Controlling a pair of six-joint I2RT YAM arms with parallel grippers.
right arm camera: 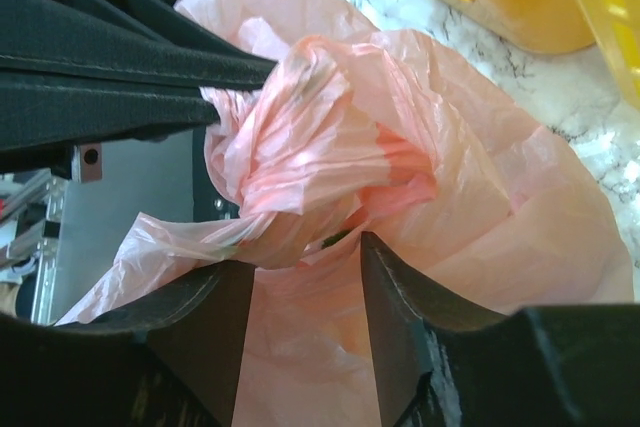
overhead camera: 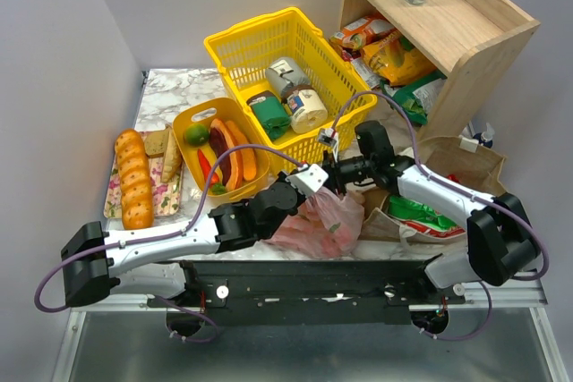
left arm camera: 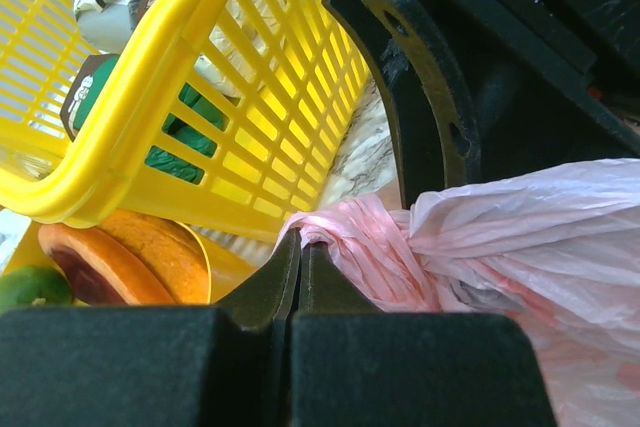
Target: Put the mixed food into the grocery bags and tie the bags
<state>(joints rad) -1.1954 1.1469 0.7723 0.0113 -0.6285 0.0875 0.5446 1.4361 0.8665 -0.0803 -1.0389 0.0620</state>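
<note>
"Where was the pink bag (overhead camera: 320,221) when you looked?"

"On the bench (overhead camera: 175,87), near its front edge, at 6 o'clock from the yellow basket (overhead camera: 235,46). It lay between the two arms, and its neck was twisted into one tight bunch."

"And the left gripper (left arm camera: 302,252)?"

"Its jaws were closed flat together on that twisted neck, from the 9 o'clock side of the bag."

"The right gripper (right arm camera: 300,267)?"

"It faced the bag from 3 o'clock. Its jaws stood apart, about half wide. Loose pink film filled the gap between them, but I did not see them pinch it."

"What about the food?"

"The crisp packet (overhead camera: 423,217) lay at 3 o'clock from the pink bag, against the brown paper bag (overhead camera: 452,157). I could not tell whether it was inside. The toy vegetables (overhead camera: 228,154) lay in the yellow tub (overhead camera: 183,123), at 10 o'clock from the pink bag, just beside the basket."
</note>
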